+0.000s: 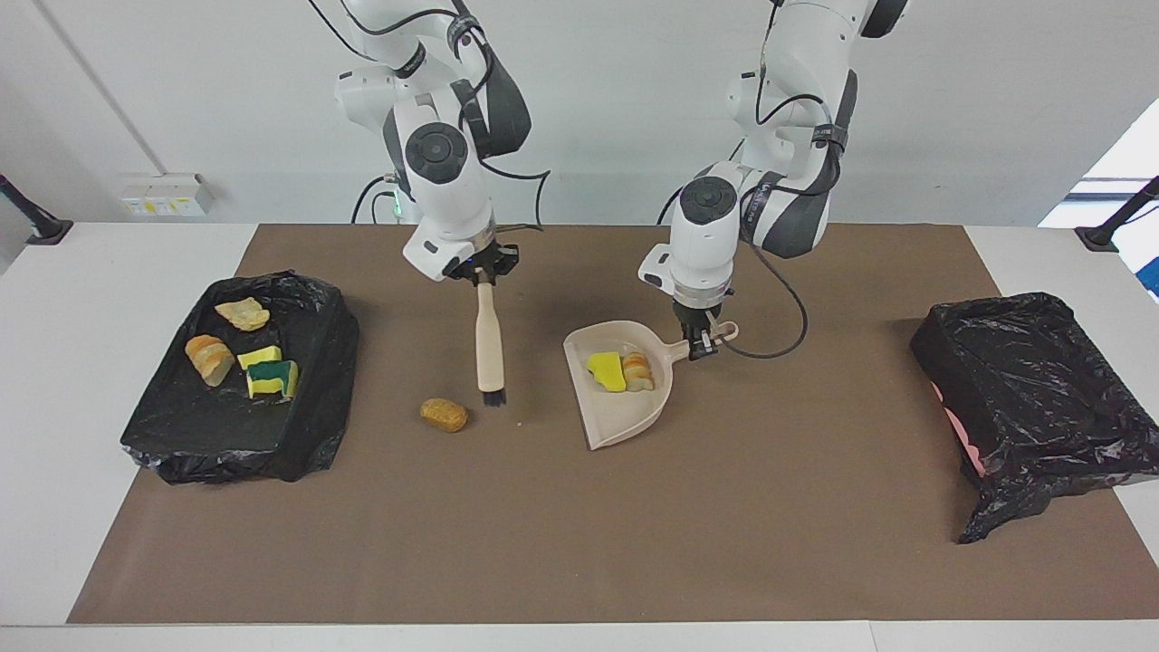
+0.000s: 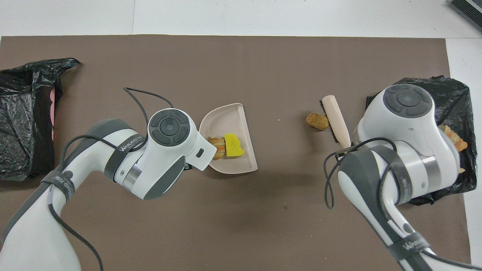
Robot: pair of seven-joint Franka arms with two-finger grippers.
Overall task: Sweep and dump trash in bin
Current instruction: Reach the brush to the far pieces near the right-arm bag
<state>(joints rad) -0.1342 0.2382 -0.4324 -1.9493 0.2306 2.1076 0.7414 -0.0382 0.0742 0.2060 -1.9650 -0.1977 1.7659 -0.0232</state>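
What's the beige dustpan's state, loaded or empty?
Loaded. The beige plastic dustpan lies flat on the brown mat with a yellow sponge bit and a tan-orange bread-like lump inside, near its handle end.
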